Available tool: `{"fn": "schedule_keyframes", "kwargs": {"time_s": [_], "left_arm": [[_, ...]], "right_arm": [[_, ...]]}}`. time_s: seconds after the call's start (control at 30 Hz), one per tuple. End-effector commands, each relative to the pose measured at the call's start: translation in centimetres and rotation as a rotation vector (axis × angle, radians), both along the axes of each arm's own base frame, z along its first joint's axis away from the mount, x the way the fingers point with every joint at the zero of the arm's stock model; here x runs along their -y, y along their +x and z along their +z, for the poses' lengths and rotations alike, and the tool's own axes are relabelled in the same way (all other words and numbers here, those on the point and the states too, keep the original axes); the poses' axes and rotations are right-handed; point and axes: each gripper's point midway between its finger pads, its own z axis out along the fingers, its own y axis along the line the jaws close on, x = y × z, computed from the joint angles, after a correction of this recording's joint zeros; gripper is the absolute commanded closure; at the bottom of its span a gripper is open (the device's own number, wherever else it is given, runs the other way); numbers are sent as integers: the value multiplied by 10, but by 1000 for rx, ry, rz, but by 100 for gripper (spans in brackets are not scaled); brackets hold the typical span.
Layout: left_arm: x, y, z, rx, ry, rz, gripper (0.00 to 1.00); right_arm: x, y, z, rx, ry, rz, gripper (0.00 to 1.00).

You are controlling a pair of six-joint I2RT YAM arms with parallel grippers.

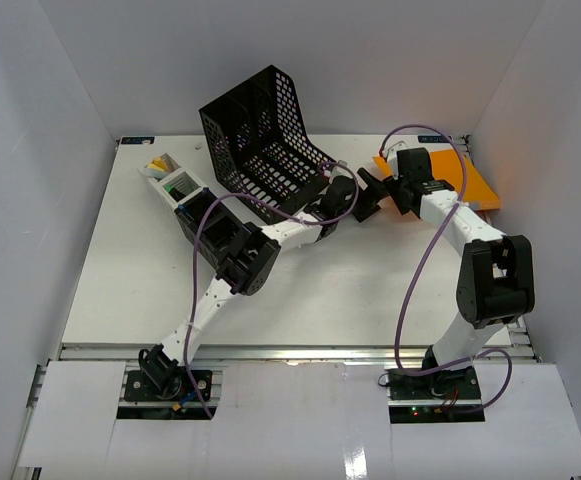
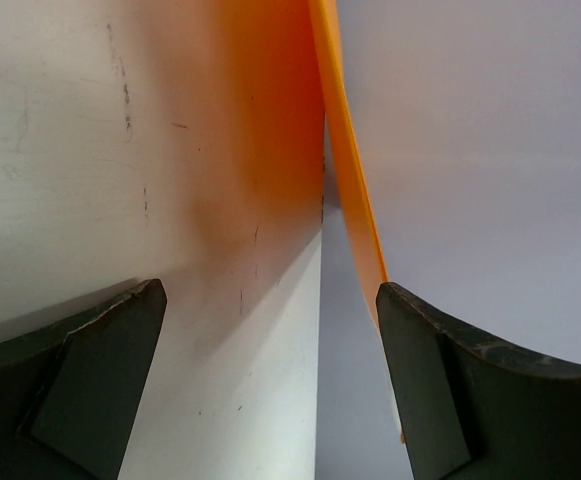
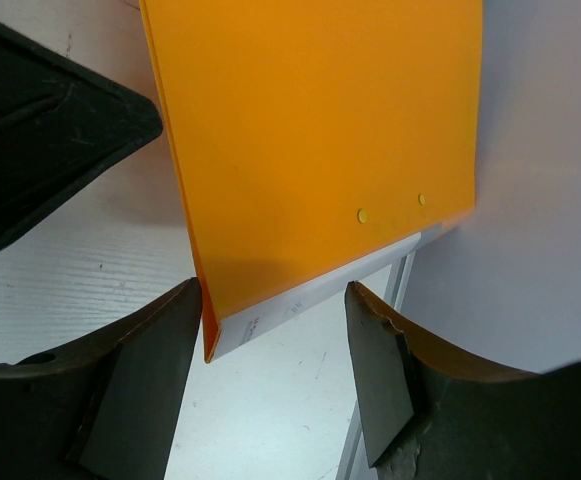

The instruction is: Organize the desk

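The white desk carries an orange folder at its back right, next to the right wall. My right gripper hangs over the folder's left end. In the right wrist view the folder fills the upper frame, and its near corner, with white paper showing, sits between the open fingers of the right gripper. My left gripper reaches across from the left and stands open. In the left wrist view the folder appears edge-on, tilted up off the desk, its edge against the right finger.
A black mesh file basket stands tilted at the back centre, right behind the left forearm. A white organiser tray with small items lies at the back left. White walls close in the back and both sides. A metal rail runs along the front.
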Motion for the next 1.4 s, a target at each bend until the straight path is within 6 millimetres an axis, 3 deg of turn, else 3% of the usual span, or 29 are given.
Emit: {"fn": "schedule_keyframes", "kwargs": {"time_s": [0.0,0.3,0.43,0.47,0.57,0.7,0.8,1.17,1.37], "left_arm": [[-6,0,63,66,-83,52,2],[-23,-17,77,67,-94,119,2],[-12,-11,85,78,-121,101,2],[-9,-10,75,66,-111,90,2],[3,-5,90,81,-150,72,2],[10,2,82,60,-187,76,2],[15,5,65,30,-206,81,2],[30,5,49,-10,-281,94,7],[32,4,51,-10,-305,92,15]], "right_arm": [[52,-9,13,15,-113,-125,36],[65,-10,9,10,-105,-141,36],[67,-14,10,11,-109,-141,36],[68,-15,10,11,-109,-141,36],[68,-17,12,16,-104,-139,36],[67,-20,11,16,-99,-133,36],[67,-23,12,19,-92,-129,36],[60,-28,19,43,-52,-101,35],[39,-41,37,48,43,14,18]]}}
